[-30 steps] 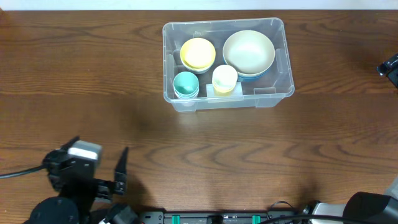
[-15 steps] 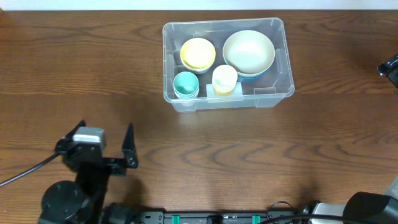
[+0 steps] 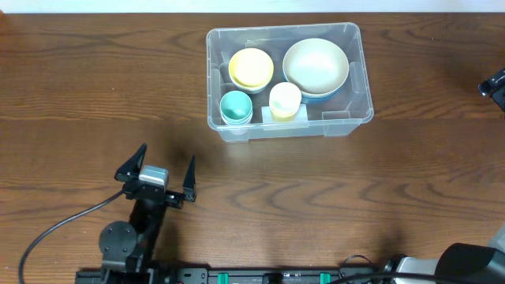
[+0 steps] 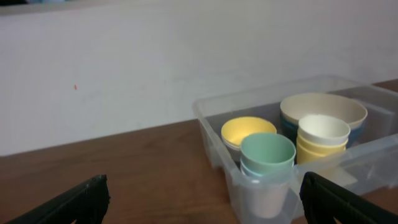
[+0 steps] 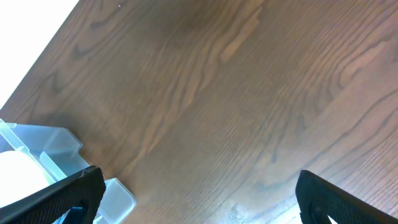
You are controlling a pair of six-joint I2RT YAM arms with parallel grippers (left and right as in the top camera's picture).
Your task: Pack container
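The container [image 3: 357,72], a clear plastic bin, stands at the back middle of the wooden table. Inside it are a yellow bowl [image 3: 251,66], a cream bowl [image 3: 316,64] nested in a blue one, a teal cup [image 3: 236,105] and a white cup [image 3: 285,97] on a yellow one. My left gripper [image 3: 167,154] is open and holds nothing. It sits front left of the bin, pointing towards it. The left wrist view shows the container [image 4: 214,109] ahead, between the spread fingers [image 4: 84,199]. My right gripper [image 5: 199,186] is open over bare wood, with a container [image 5: 59,144] corner at its left.
A dark part of the right arm [image 3: 493,81] shows at the right edge of the overhead view. A black cable [image 3: 55,229] trails from the left arm across the front left of the table. A white wall [image 4: 155,56] rises behind the table.
My left arm has swung right and forward towards the container, its jaws staying open. The container, its contents and the right arm have not moved.
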